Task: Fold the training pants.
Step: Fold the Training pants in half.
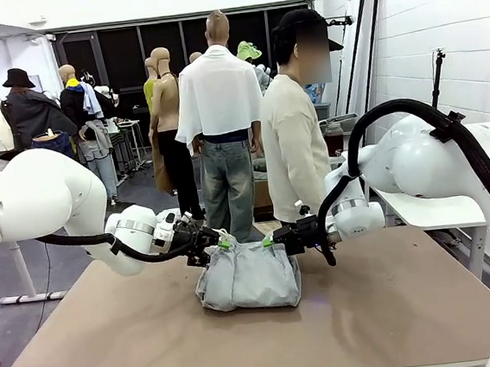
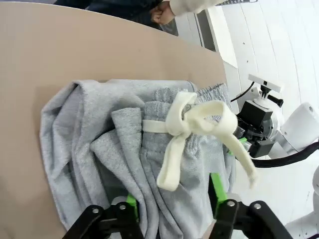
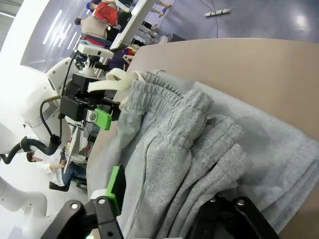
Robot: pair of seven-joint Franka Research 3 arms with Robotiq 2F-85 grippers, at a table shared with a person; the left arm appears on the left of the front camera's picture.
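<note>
The training pants are a bunched light grey bundle on the brown table, just beyond its middle. Their upper corners are pulled up. My left gripper is shut on the left corner, my right gripper on the right one. In the left wrist view the gathered waistband and the white drawstring bow lie between my green pads. In the right wrist view grey cloth covers one finger of the right gripper, and the drawstring hangs near the left gripper.
A person in a cream top stands at the far edge of the table, right behind the pants, one hand held near the edge. A white side table stands at the right. Bare tabletop lies in front and to both sides.
</note>
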